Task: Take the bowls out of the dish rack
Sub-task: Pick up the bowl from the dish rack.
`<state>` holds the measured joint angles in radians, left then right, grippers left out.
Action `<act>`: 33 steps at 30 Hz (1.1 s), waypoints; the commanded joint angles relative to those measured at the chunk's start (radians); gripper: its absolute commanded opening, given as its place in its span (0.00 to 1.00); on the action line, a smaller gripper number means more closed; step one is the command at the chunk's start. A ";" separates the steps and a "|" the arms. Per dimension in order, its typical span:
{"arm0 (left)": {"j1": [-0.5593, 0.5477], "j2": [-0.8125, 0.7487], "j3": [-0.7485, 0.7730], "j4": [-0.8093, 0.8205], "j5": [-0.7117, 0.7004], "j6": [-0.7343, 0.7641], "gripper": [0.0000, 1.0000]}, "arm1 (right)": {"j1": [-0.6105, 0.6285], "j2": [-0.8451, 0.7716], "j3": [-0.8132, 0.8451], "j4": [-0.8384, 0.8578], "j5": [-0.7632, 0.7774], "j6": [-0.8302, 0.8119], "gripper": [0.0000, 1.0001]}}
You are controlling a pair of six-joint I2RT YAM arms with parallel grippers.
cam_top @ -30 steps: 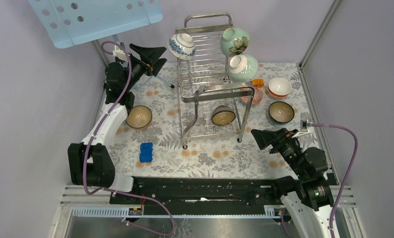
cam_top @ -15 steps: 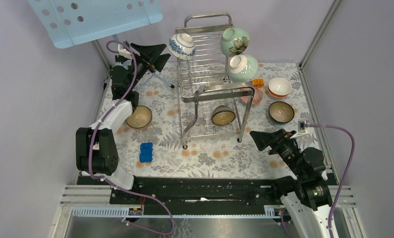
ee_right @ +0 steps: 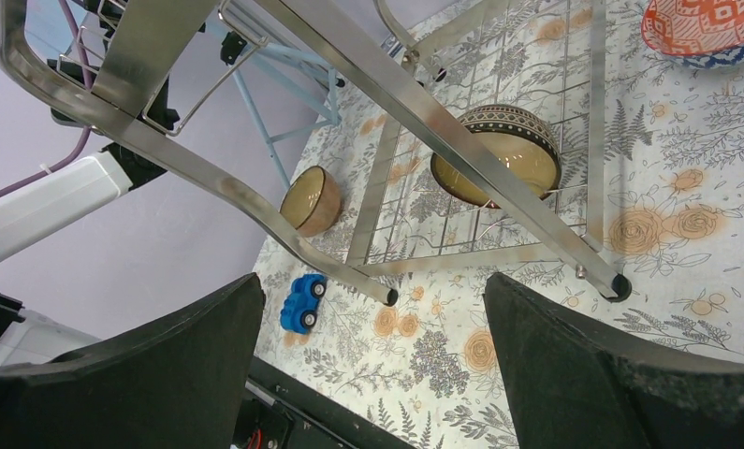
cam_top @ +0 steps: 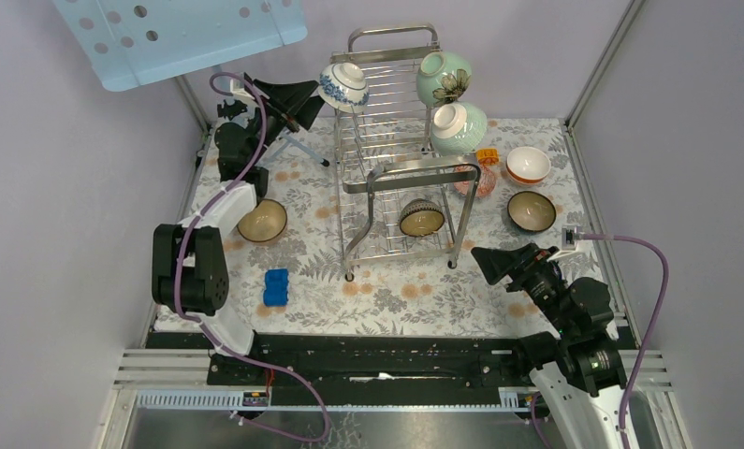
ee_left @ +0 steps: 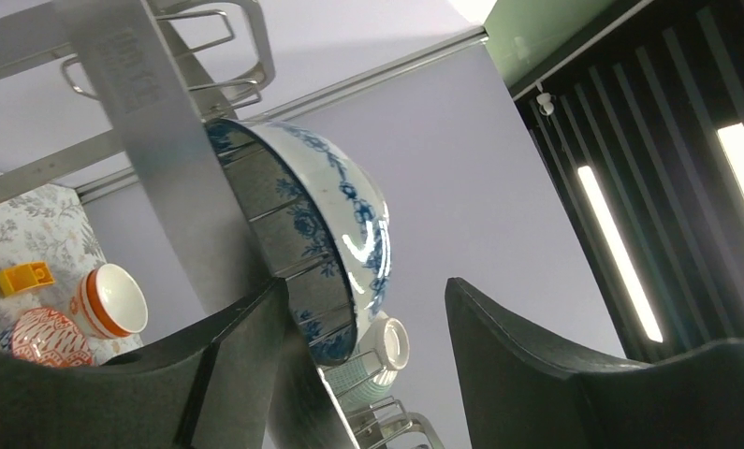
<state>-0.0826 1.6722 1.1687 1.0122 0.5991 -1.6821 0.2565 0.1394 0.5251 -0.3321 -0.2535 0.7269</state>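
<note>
Floral cloth (cam_top: 396,299) lies under everything, and nearest me the right gripper (cam_top: 481,260) hangs by the front leg of the dish rack (cam_top: 401,173), jaws wide apart on nothing. Farther back I see a brown bowl (cam_top: 422,217) on the lower tier, and at the upper tier's left the left gripper (cam_top: 302,106) has its fingers apart just short of the blue-and-white bowl (cam_top: 342,86). Lettering (ee_left: 129,65) stamped on the rack's frame is too blurred for me to read.
</note>
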 commanded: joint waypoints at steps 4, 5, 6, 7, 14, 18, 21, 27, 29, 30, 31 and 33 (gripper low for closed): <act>-0.022 0.034 0.064 0.152 0.025 -0.038 0.60 | 0.008 -0.001 -0.007 0.025 -0.004 -0.015 0.94; -0.025 0.038 0.067 0.159 0.025 -0.041 0.60 | 0.009 -0.001 -0.007 0.025 -0.004 -0.015 0.94; -0.027 0.042 0.071 0.167 0.026 -0.045 0.59 | 0.010 -0.001 -0.008 0.024 -0.003 -0.016 0.94; -0.029 0.048 0.075 0.174 0.027 -0.049 0.58 | 0.011 -0.001 -0.009 0.024 -0.004 -0.016 0.94; -0.039 0.071 0.102 0.203 0.028 -0.066 0.50 | 0.010 -0.002 -0.015 0.022 0.000 -0.019 0.94; -0.041 0.081 0.111 0.220 0.028 -0.078 0.42 | 0.012 -0.001 -0.019 0.024 -0.001 -0.016 0.94; -0.042 0.091 0.120 0.232 0.029 -0.087 0.36 | 0.011 0.000 -0.020 0.024 -0.001 -0.016 0.94; -0.048 0.104 0.129 0.249 0.027 -0.098 0.28 | 0.013 0.005 -0.019 0.028 0.001 -0.017 0.94; -0.051 0.110 0.135 0.257 0.025 -0.102 0.25 | 0.013 0.005 -0.018 0.027 0.003 -0.018 0.94; -0.053 0.112 0.139 0.260 0.024 -0.105 0.23 | 0.013 0.006 -0.019 0.026 0.002 -0.019 0.94; -0.055 0.116 0.143 0.263 0.023 -0.108 0.19 | 0.013 0.006 -0.018 0.025 0.002 -0.019 0.94; -0.061 0.124 0.154 0.279 0.018 -0.117 0.13 | 0.013 0.008 -0.016 0.025 0.002 -0.020 0.94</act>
<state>-0.1310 1.7893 1.2613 1.1862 0.6102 -1.7889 0.2611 0.1398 0.5053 -0.3321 -0.2527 0.7219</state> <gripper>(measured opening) 0.180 0.945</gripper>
